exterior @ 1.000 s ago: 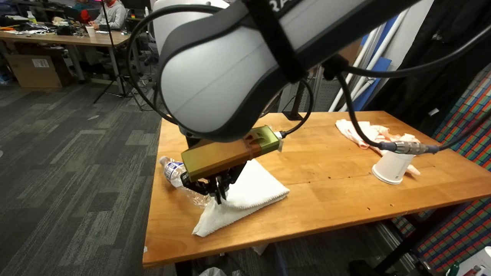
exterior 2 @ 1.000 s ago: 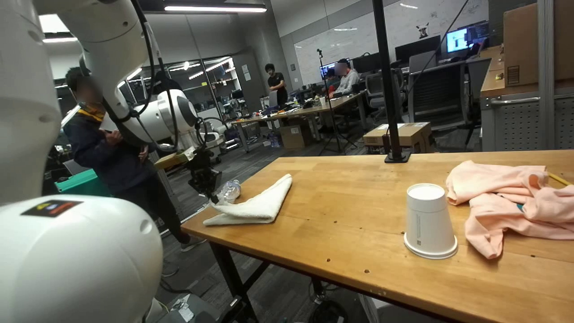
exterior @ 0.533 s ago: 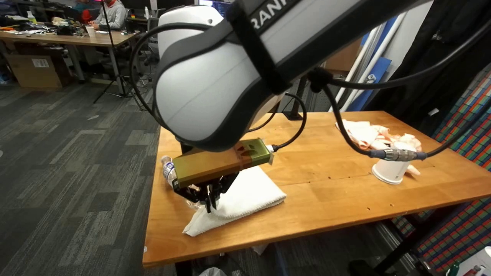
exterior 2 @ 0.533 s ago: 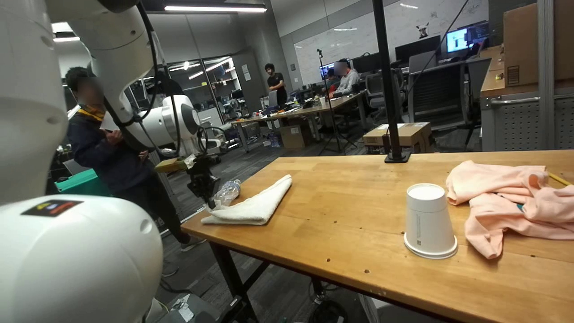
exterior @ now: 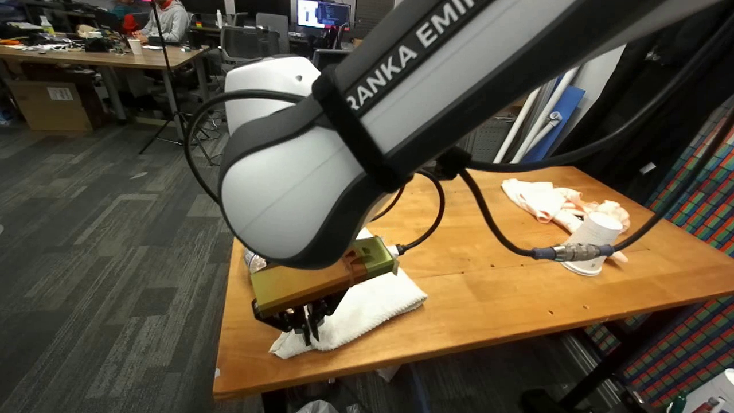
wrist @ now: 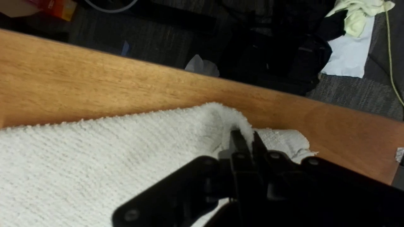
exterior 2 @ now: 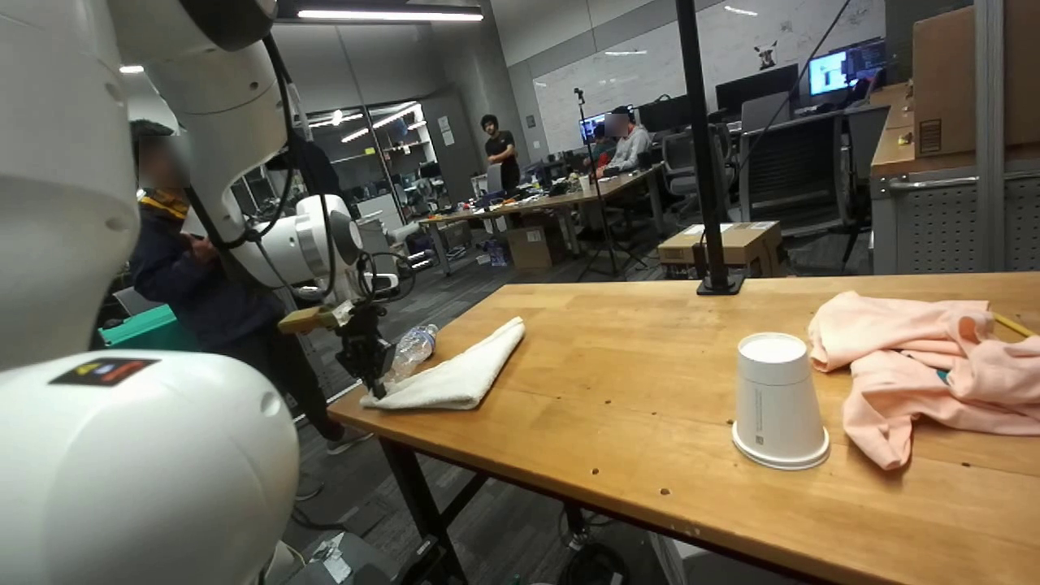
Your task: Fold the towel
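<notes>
The white towel [exterior: 381, 307] lies layered on the wooden table in both exterior views, a long narrowing shape that ends in a point under the gripper. Close to that pointed end, my gripper [wrist: 246, 135] is shut on a pinched ridge of the towel [wrist: 104, 157], with cloth showing between the two fingertips in the wrist view. Past the fingers a small flap of the same cloth rests on the wood. In an exterior view the gripper [exterior 2: 379, 392] is low, its tips at the towel's end. The arm and gripper body cover part of the towel.
A clear plastic bottle [exterior 2: 414, 349] lies right behind the towel and gripper. The table edge [wrist: 151, 67] runs close alongside the towel. Farther off stand an upturned white cup [exterior 2: 776, 406] and a crumpled peach cloth [exterior 2: 910, 366]. A black post [exterior 2: 707, 146] rises at the back edge.
My gripper has come down and toward the table's near edge, still shut on the towel. The pinched end went along with it, and the towel now lies flatter and narrower.
</notes>
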